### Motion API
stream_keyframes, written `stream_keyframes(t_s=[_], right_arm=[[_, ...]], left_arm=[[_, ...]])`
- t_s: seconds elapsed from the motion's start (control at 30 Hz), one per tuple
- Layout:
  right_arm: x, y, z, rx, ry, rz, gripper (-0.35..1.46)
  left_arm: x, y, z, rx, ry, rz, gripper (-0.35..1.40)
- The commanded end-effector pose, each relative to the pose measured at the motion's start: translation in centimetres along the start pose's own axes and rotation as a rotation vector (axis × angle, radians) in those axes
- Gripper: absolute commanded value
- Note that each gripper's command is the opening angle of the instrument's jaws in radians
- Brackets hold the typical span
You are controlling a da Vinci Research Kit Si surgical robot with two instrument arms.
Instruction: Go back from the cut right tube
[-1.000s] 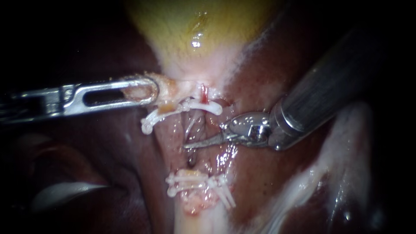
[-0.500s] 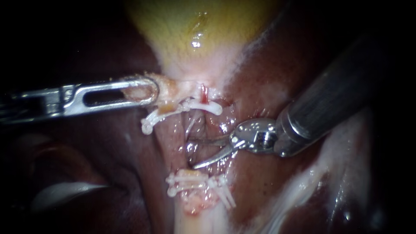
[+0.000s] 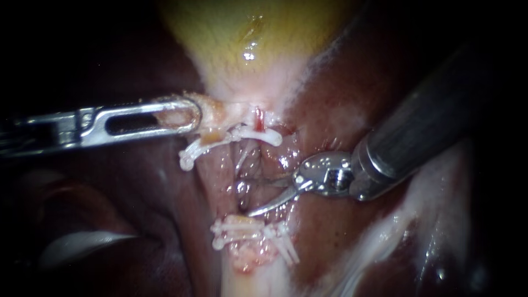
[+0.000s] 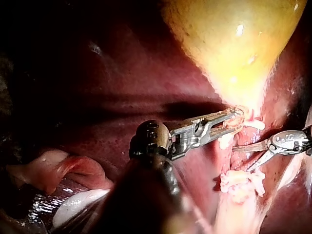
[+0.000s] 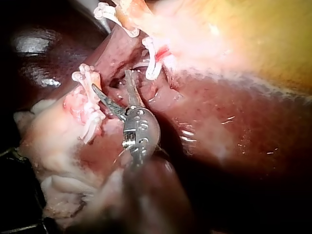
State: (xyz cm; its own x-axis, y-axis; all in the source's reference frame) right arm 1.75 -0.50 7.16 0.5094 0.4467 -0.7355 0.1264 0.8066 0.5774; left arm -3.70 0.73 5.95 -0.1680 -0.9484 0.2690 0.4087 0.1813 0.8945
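Observation:
The yellow gallbladder (image 3: pixel 247 33) narrows to a pale neck. My left instrument (image 3: pixel 179 114) holds the tissue of that neck, jaws shut on it; the same grip shows in the left wrist view (image 4: pixel 228 122). Just below the neck lie white clips (image 3: pixel 234 136), with a short red tube stump (image 3: pixel 258 117) above them. More white clips (image 3: pixel 250 231) sit lower down. Between the two sets is a raw, wet gap. My right instrument (image 3: pixel 247 196) has its curved blades open in that gap, holding nothing; the right wrist view (image 5: pixel 113 84) shows them spread between both clip sets.
Dark red liver (image 3: pixel 330 93) surrounds the field on both sides. A pale band of tissue (image 3: pixel 396 225) runs below the right instrument's shaft. A whitish stalk (image 3: pixel 247 275) continues downward beneath the lower clips (image 5: pixel 87 114).
The right instrument's blades, nearly together a second ago, have opened, and the instrument has drawn a little to the right, away from the gap. The left instrument has held still.

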Motion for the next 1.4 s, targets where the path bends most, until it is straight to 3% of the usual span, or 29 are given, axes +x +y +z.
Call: stream_keyframes(t_s=[0.03,0.4,0.7,1.03,1.4], right_arm=[[0.02,-0.01,-0.05,-0.012,0.001,-0.009,1.43],[0.23,-0.22,-0.94,-0.169,-0.033,-0.094,1.43],[0.26,-0.31,-1.23,-0.251,-0.096,-0.139,1.43],[0.24,-0.33,-1.28,-0.255,-0.101,-0.14,1.45],[0.22,-0.36,-1.33,-0.249,-0.1,-0.141,1.45]], left_arm=[[0.0,0.0,0.0,-0.002,-0.001,0.0,-0.35],[-0.01,0.04,0.0,-0.003,-0.002,0.0,-0.35],[0.0,0.07,0.01,-0.006,-0.004,0.001,-0.35],[0.01,0.11,0.07,-0.006,-0.006,0.002,-0.35],[0.11,0.45,0.38,-0.013,-0.01,0.013,-0.35]])
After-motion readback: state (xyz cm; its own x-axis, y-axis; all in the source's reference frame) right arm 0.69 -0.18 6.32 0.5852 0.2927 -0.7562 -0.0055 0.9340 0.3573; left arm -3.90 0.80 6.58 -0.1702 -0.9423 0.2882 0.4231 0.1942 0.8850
